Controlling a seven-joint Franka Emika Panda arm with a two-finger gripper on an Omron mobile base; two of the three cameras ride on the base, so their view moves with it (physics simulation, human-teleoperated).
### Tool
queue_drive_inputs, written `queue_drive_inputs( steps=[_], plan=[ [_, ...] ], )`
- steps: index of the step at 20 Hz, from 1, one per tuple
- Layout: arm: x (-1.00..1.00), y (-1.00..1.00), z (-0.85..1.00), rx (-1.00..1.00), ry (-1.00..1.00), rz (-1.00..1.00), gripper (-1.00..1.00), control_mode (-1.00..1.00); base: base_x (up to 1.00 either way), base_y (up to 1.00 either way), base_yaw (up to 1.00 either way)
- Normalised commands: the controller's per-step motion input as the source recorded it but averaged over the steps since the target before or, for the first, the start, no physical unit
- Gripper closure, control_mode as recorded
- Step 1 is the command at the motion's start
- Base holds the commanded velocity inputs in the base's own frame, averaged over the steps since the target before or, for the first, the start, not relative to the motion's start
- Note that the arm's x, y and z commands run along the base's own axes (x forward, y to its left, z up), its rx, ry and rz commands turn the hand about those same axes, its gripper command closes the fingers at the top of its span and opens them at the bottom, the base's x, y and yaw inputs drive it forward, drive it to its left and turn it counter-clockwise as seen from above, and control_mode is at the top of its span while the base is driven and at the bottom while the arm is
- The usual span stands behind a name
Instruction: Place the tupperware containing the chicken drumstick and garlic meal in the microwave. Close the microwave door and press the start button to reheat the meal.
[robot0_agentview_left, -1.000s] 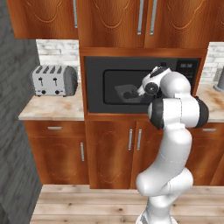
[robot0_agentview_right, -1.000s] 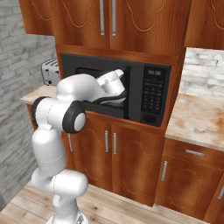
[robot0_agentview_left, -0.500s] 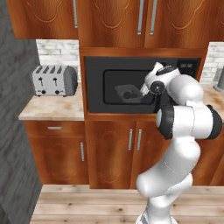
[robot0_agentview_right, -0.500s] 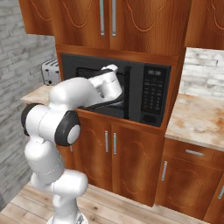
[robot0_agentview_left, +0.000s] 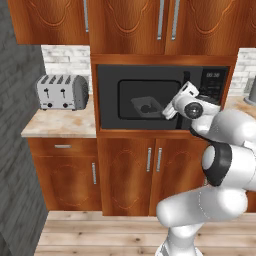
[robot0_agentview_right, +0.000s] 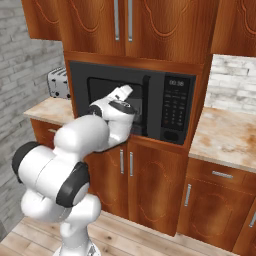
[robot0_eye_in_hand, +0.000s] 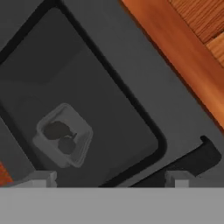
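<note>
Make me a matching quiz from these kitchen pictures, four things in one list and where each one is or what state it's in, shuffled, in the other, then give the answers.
Things:
1. tupperware
2. toaster
3. microwave door
4. hand

Places or states:
A. on the counter left of the microwave
B. closed
C. open, holding nothing, in front of the door window
D. inside the microwave, seen through the window

Pairs: 1-D, 2-A, 3-B, 4-C

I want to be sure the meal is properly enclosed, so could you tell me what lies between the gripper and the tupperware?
The closed microwave door: in the hand view, the tupperware sits behind its dark window, with the open gripper in front.
</note>
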Motion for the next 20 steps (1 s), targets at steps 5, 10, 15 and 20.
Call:
queue_drive_inputs(
  steps=[5, 10, 15, 20],
  plan=[
    [-0.53, 0.0, 1.0, 0.46, 0.17, -0.08, -1.0, -1.0, 0.0, 0.0, 0.0],
    [-0.42, -0.27, 1.0, 0.53, 0.25, -0.13, -1.0, -1.0, 0.0, 0.0, 0.0],
    [-0.61, -0.7, 1.0, 0.64, 0.3, -0.23, -1.0, -1.0, 0.0, 0.0, 0.0],
    [-0.35, -0.66, 0.36, 0.59, 0.19, -0.15, -1.0, -1.0, 0.0, 0.0, 0.0]
  ],
)
